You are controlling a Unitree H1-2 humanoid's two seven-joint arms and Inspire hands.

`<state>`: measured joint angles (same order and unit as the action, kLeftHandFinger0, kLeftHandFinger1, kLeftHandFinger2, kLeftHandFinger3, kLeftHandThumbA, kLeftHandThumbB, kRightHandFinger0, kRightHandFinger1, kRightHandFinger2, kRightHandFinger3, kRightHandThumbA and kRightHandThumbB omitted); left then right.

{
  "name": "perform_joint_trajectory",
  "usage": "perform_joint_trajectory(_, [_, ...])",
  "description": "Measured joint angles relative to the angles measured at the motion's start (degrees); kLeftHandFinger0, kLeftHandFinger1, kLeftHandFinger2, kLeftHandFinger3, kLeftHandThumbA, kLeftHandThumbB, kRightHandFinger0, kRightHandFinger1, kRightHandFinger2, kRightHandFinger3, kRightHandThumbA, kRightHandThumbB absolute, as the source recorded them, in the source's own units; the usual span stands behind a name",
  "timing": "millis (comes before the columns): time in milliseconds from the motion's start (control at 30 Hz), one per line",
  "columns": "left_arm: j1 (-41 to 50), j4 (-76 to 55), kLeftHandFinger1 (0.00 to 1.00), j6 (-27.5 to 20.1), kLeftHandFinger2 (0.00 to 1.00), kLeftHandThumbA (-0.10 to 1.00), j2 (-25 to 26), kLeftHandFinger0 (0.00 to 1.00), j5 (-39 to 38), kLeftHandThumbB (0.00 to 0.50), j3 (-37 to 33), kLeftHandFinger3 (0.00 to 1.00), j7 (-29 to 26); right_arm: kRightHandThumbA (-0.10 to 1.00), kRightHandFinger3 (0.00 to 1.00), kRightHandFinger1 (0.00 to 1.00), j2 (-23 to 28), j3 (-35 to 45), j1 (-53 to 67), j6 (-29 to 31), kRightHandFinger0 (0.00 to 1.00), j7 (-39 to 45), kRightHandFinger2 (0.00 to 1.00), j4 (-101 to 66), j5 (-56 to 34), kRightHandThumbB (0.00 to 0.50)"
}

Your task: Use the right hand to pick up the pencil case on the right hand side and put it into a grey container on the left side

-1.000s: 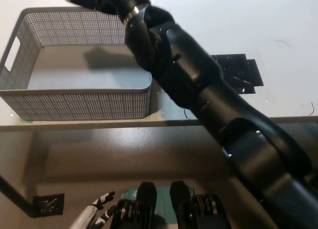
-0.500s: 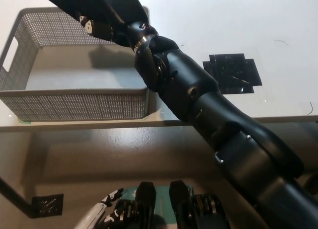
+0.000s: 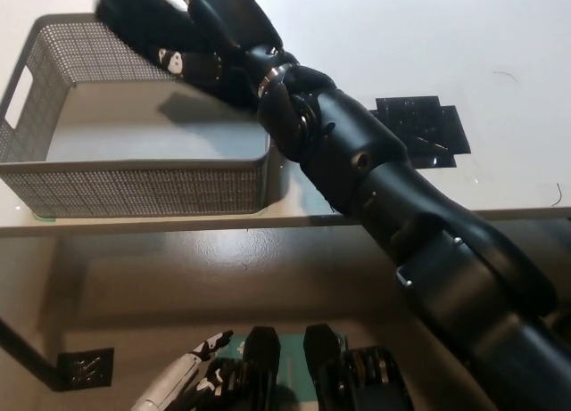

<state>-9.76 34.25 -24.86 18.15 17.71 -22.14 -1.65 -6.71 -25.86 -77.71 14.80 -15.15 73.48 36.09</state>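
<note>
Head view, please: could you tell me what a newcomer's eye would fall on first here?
The black right arm dominates, crossing from the bottom right up to the top left, where the right hand holds a dark pencil case over the far rim of the grey container. That mesh container sits on the white table, with nothing visible inside. The white left hand rests at the bottom edge.

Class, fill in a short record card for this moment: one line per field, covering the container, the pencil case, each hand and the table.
Container: grey mesh basket, on the white table, left side, nothing seen inside
Pencil case: dark pencil case, held above the basket's far rim
Right hand: black right hand, closed on the pencil case
Left hand: white left hand, resting low at lower left, holding nothing
Table marker: black square right of the arm
</note>
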Motion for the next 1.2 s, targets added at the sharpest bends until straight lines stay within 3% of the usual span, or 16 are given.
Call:
perform_joint_trajectory(300, [-2.56,-0.02,1.00,-0.01,1.00,1.00,-0.03,1.00,1.39,0.500,-0.80,0.98,0.50,1.00,1.00,1.00,3.11,0.90,0.78,-1.56,1.00,8.28,1.00,-7.32,-1.80,0.482])
perform_joint_trajectory(433, [-3.10,-0.03,1.00,-0.01,1.00,1.00,-0.08,1.00,1.76,0.500,-1.04,1.00,1.09,1.00,1.00,1.00,4.41,1.65,1.81,-2.52,1.00,10.81,1.00,-10.02,-2.65,0.500])
perform_joint_trajectory(667, [-3.05,-0.05,1.00,-0.02,1.00,1.00,-0.11,1.00,2.26,0.500,-1.04,0.93,1.19,1.00,1.00,1.00,6.64,2.82,4.87,-3.11,1.00,13.16,1.00,-14.97,-3.63,0.500])
perform_joint_trajectory(733, [-3.05,-0.03,1.00,-0.02,1.00,1.00,-0.11,1.00,2.31,0.500,-1.04,0.95,1.18,1.00,1.00,1.00,7.80,3.57,5.88,-3.36,1.00,13.83,1.00,-17.83,-4.02,0.446])
perform_joint_trajectory(900, [-2.87,-0.04,1.00,-0.02,1.00,1.00,-0.10,1.00,2.39,0.500,-1.02,0.96,1.19,1.00,1.00,1.00,10.75,5.58,9.70,-5.42,1.00,15.82,1.00,-26.34,-4.87,0.420])
perform_joint_trajectory(1100, [-1.73,-0.03,1.00,-0.02,1.00,1.00,0.01,1.00,2.39,0.500,-1.00,0.93,1.03,1.00,1.00,1.00,14.51,8.77,16.14,-7.98,1.00,18.20,1.00,-35.81,-6.49,0.422])
perform_joint_trajectory(1200, [-1.15,-0.01,1.00,-0.01,1.00,1.00,0.03,1.00,2.40,0.500,-0.98,0.97,1.03,1.00,1.00,1.00,15.71,10.59,19.06,-8.88,1.00,18.93,1.00,-39.89,-7.72,0.454])
